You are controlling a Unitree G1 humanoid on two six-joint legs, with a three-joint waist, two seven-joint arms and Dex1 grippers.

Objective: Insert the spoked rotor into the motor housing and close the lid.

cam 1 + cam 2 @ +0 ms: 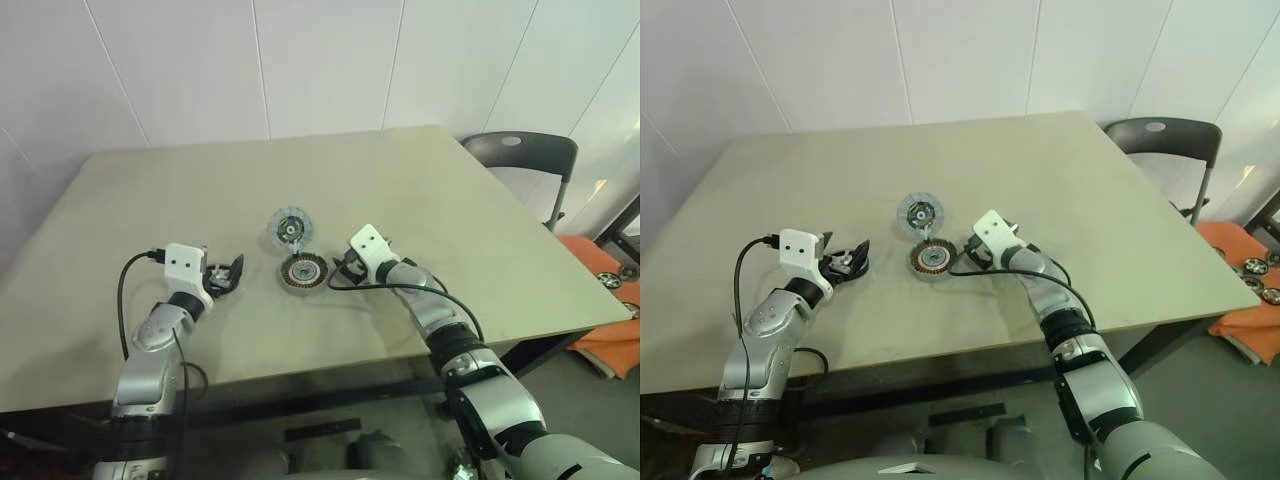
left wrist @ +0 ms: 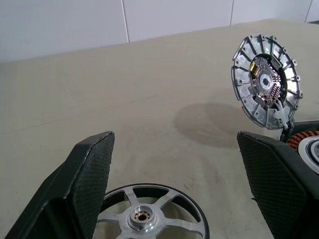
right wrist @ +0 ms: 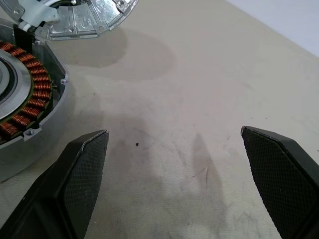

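Motor assembly on a tan table (image 1: 450, 200), rotor not yet picked up. The motor housing (image 1: 303, 271) lies flat near the table's centre, its ring of copper coils exposed around a pale centre; its hinged lid (image 1: 290, 229) stands open and upright at the housing's 12 o'clock edge, inner face turned toward the robot. The spoked rotor (image 2: 149, 215), a flat dark-rimmed disc with pale spokes and a small central hub, lies on the table well to the housing's 9 o'clock side, directly under the left gripper (image 1: 227, 274), whose two black fingers are spread wide on either side of the disc without touching it. The right gripper (image 1: 345, 267) rests just beside the housing at its 3 o'clock edge, fingers likewise parted and empty, with bare table between them in the right wrist view. The step in hand is judged to be the left gripper's grasp of the rotor. Because the disc lies flat, the fingers would do best to descend squarely and close across the rim on a diameter, so that the disc lifts level rather than tipping. The carry toward 3 o'clock should stay clear of the upright lid, and the hub should be centred over the housing's pale core before lowering. The right gripper is well placed to steady the housing.
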